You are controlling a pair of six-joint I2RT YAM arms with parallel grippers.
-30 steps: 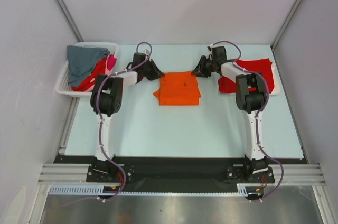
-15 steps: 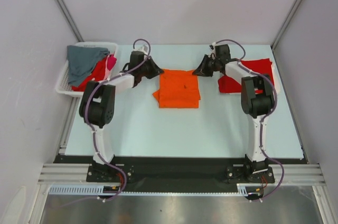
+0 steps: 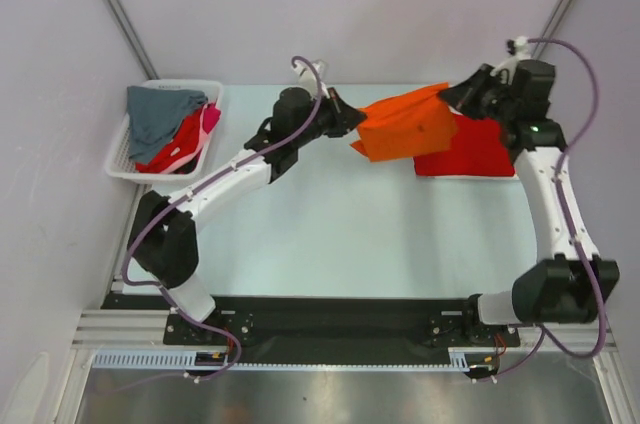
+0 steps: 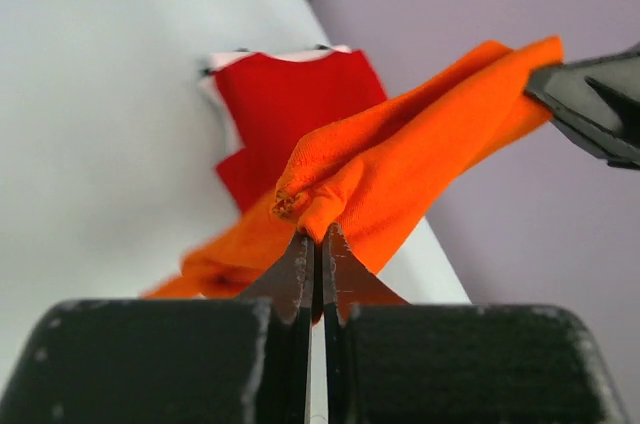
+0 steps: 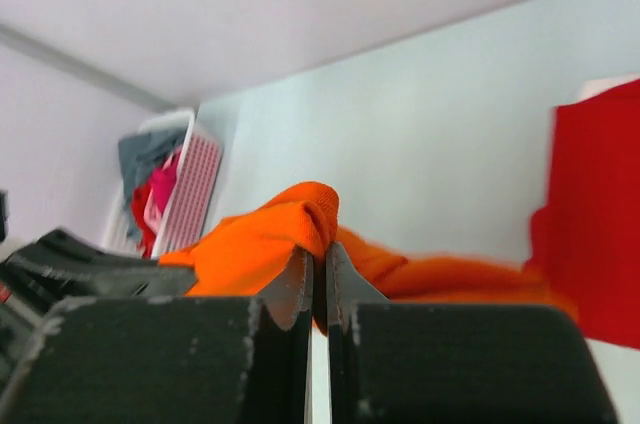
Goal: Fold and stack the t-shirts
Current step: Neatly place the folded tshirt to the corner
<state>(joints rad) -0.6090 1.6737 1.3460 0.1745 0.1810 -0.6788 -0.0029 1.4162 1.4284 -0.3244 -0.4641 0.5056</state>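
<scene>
The folded orange t-shirt (image 3: pixel 405 124) hangs in the air between both grippers, above the left part of the folded red t-shirt (image 3: pixel 475 149) at the table's far right. My left gripper (image 3: pixel 352 120) is shut on the orange shirt's left corner (image 4: pixel 320 194). My right gripper (image 3: pixel 455 96) is shut on its right corner (image 5: pixel 300 214). The red shirt also shows in the left wrist view (image 4: pixel 285 104) and the right wrist view (image 5: pixel 600 214). Grey (image 3: pixel 160 109), red (image 3: pixel 170 149) and pink (image 3: pixel 208 120) t-shirts lie crumpled in the basket.
The white mesh basket (image 3: pixel 118 166) stands at the far left edge of the table. Grey walls close in on the left, back and right. The pale table surface (image 3: pixel 340 234) lies below the arms.
Both grippers have lifted the orange t-shirt off the table's middle and carried it right, over the red t-shirt. Both arms have stretched out and swung right.
</scene>
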